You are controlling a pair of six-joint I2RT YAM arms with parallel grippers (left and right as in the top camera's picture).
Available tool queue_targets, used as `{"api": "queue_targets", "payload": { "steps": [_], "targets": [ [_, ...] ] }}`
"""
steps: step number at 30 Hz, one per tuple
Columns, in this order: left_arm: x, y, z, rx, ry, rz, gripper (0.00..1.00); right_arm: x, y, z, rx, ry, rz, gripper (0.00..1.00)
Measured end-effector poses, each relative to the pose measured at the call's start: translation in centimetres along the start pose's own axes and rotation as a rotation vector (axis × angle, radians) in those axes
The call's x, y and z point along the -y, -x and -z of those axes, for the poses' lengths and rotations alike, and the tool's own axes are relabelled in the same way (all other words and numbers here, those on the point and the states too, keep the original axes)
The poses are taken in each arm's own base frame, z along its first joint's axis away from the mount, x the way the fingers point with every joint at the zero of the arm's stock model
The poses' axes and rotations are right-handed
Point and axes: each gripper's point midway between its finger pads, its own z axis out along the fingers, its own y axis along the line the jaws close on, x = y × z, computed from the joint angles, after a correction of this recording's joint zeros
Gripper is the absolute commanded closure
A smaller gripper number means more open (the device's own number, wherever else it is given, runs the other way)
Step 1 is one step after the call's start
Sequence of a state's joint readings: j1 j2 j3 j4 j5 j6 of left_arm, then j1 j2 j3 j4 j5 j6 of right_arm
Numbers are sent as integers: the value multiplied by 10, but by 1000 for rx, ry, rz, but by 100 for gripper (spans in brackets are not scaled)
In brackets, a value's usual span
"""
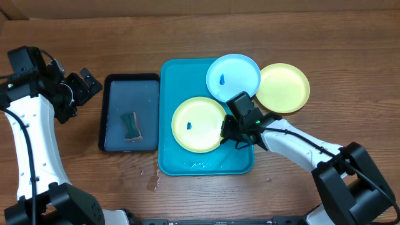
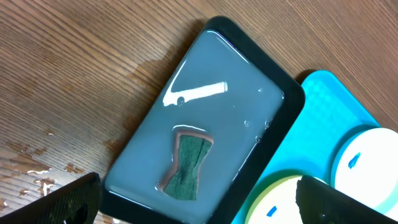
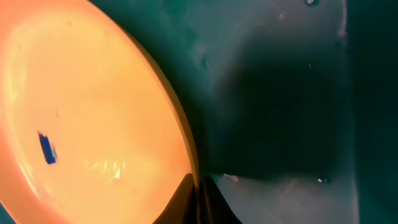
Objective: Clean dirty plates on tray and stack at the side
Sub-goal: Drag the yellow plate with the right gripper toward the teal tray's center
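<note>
1. The turquoise tray [image 1: 178, 81] lies at the middle of the worktop [image 1: 187, 31], its long sides running from the far edge towards the near edge.
2. A first yellow-green plate [image 1: 199, 124] lies flat inside the tray, in its nearer half, with a small blue smudge [image 1: 189, 124] on its pale centre.
3. The right hand [image 1: 228, 130] is at this plate's right rim. In the right wrist view its two fingers come together on the rim, clamped on the plate's edge.
4. The light blue plate [image 1: 233, 76], also marked with a blue smudge, lies over the tray's far right corner, partly on the tray and partly beyond its rim.
5. A second yellow-green plate [image 1: 284, 87] lies on the worktop just right of the tray, towards the right edge. Its rim meets the light blue plate's rim, which appears to lie over it.
6. A black tray [image 1: 107, 112] lies just left of the turquoise one, with a shiny wet-looking floor and a green sponge [image 1: 130, 126] lying in it.
7. The left hand [image 1: 87, 86] is near the black tray's far left corner, towards the worktop's left edge. Its fingers [image 2: 68, 202] are wide apart and hold nothing.
8. Water drops [image 1: 152, 180] lie on the worktop by the turquoise tray's near left corner.
</note>
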State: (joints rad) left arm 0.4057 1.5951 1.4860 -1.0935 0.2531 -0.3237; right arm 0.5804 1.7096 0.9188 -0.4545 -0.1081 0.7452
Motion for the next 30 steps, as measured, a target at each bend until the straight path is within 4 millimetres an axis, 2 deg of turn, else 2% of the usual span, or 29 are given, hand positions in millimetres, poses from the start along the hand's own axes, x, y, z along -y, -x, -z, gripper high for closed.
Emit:
{"api": "queue_targets", "payload": {
  "steps": [4, 8, 9, 12, 17, 30],
  "targets": [
    [0, 0, 0, 0, 0, 0, 0, 4, 4, 8, -26, -34, 22, 85],
    [0, 0, 0, 0, 0, 0, 0, -7, 22, 16, 12, 1, 43, 63],
    [0, 0, 0, 0, 0, 0, 0, -9, 23, 17, 18, 6, 49, 62],
    [0, 0, 0, 0, 0, 0, 0, -9, 22, 17, 8, 9, 61, 63],
    [0, 0, 0, 0, 0, 0, 0, 0, 8, 17, -54, -22, 37, 72],
    [0, 0, 0, 0, 0, 0, 0, -2, -5, 13, -75, -26, -34, 74]
  ]
}}
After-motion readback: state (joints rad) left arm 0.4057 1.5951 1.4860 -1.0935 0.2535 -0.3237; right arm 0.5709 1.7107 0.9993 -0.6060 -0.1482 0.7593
